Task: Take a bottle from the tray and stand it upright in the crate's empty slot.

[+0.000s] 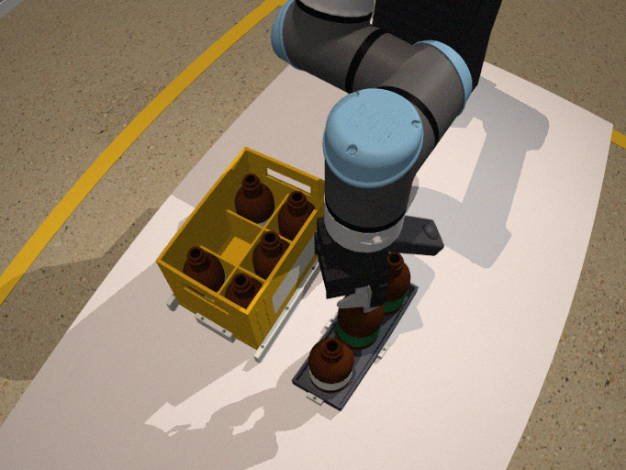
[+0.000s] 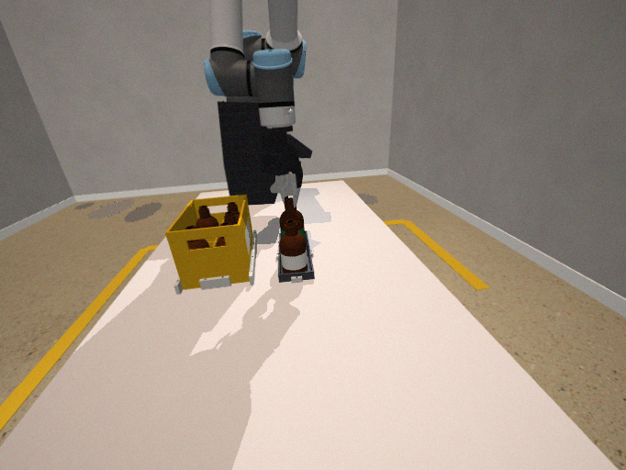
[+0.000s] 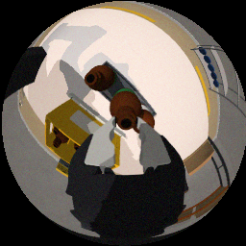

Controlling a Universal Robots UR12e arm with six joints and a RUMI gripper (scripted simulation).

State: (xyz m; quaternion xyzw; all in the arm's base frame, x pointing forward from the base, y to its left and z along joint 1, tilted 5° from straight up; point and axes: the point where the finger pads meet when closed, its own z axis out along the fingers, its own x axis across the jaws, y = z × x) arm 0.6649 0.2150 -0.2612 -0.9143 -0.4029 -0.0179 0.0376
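Observation:
My gripper point(image 1: 361, 298) point(image 2: 286, 195) point(image 3: 126, 117) is shut on the neck of the middle brown bottle with a green band point(image 1: 360, 323) point(image 2: 290, 218) point(image 3: 126, 107). It holds that bottle upright, just above the dark tray point(image 1: 349, 390) point(image 2: 296, 274). A brown bottle with a white band point(image 1: 330, 362) point(image 2: 294, 252) point(image 3: 98, 78) stands at the tray's near end. A third bottle point(image 1: 397, 278) point(image 3: 147, 117) stands at the far end, partly hidden by my gripper. The yellow crate point(image 1: 252, 323) point(image 2: 212, 262) point(image 3: 62, 122) stands left of the tray, with several bottles in it and one empty slot point(image 1: 235, 250).
The crate and the tray stand close together on the white table top point(image 1: 480, 303) point(image 2: 379, 329), with small white brackets at their feet. The arm's dark base point(image 2: 242, 151) stands behind them. Yellow floor lines run along both sides of the table.

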